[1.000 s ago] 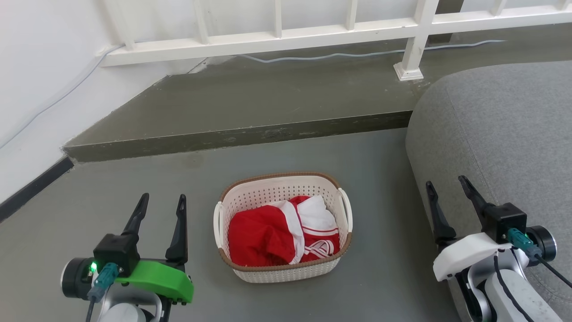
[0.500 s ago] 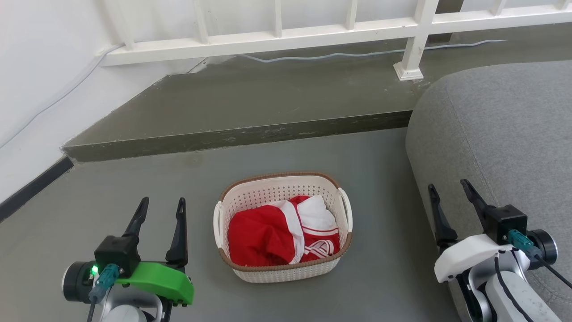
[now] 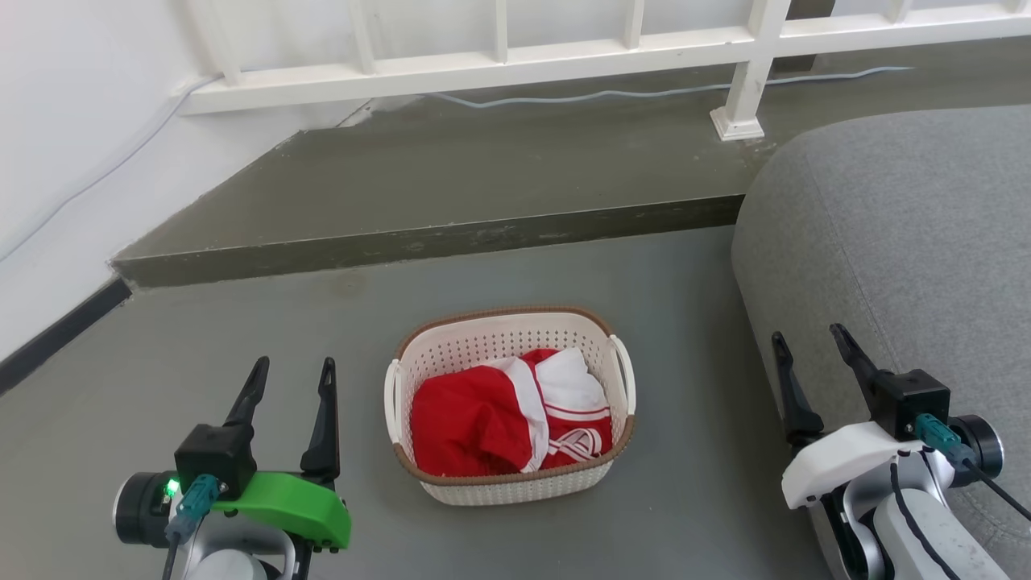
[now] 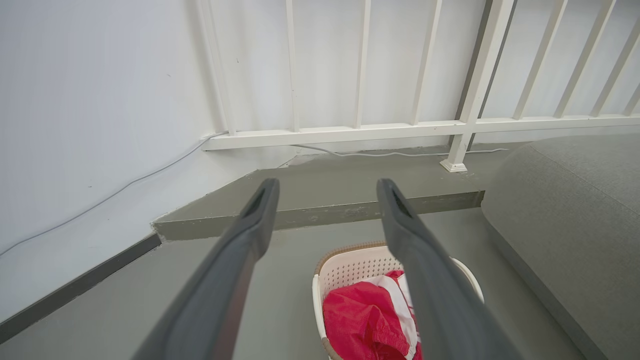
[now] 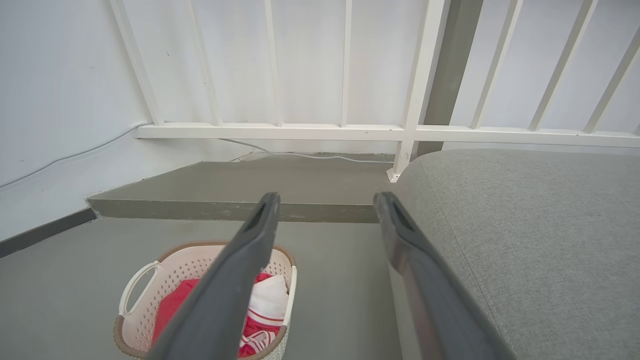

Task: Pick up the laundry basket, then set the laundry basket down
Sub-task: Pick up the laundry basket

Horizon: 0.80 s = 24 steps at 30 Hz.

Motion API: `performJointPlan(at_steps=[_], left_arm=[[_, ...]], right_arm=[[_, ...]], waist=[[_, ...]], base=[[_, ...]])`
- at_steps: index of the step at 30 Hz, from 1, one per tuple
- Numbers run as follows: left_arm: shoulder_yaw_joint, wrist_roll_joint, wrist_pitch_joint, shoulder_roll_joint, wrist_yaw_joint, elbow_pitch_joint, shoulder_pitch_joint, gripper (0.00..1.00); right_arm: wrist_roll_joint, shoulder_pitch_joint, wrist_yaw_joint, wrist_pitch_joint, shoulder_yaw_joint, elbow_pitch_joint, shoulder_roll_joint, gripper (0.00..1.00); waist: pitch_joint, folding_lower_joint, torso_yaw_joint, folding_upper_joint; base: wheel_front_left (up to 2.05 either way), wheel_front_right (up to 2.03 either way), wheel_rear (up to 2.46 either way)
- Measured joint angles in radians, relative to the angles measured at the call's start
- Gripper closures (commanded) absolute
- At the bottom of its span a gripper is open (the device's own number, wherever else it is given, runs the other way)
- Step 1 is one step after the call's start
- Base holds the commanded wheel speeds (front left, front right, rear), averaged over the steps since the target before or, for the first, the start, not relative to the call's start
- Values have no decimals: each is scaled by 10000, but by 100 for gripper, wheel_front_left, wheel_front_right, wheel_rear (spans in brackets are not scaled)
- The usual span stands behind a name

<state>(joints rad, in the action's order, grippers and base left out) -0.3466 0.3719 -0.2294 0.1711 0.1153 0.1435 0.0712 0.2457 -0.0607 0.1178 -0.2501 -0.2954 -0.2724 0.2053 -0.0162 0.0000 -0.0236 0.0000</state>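
Cream-white perforated plastic: the laundry basket (image 3: 499, 342) stands upright on the grey floor (image 3: 266, 330), with a brown woven-look rim on top and one white handle on each short side. Red-and-white clothes (image 3: 475, 423) lie crumpled inside the basket, below its rim.

Left gripper (image 3: 293, 364): left of the basket, near it, not touching. Fingers spread apart, nothing between them.

Right gripper (image 3: 806, 333): right of the basket, farther from it than the left one. Fingers likewise spread and empty.

Surroundings, taken from the basket:
- To its right is a grey upholstered seat (image 3: 902, 225); the right gripper sits over the seat's near edge.
- Beyond it is a raised concrete step (image 3: 419, 242).
- Beyond that is a white railing (image 3: 483, 64) with a pale cable (image 3: 564, 98) running along its foot.

In the left wrist view the basket shows partly behind one finger.
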Motion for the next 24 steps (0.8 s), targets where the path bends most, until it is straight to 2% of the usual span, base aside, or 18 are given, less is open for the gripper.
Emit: performJointPlan(at_steps=[12, 24], left_arm=[[21, -58, 90, -21, 2, -255, 9, 0], [-13, -73, 188, -79, 2, -527, 267, 0]], right_arm=[[-4, -35, 0, 0, 10, 71, -38, 0], [-104, -496, 58, 2, 19, 251, -59, 0]], waist=[[-579, 0, -10, 0], [-1654, 0, -41, 0]], base=[[0, 0, 0], [0, 0, 0]])
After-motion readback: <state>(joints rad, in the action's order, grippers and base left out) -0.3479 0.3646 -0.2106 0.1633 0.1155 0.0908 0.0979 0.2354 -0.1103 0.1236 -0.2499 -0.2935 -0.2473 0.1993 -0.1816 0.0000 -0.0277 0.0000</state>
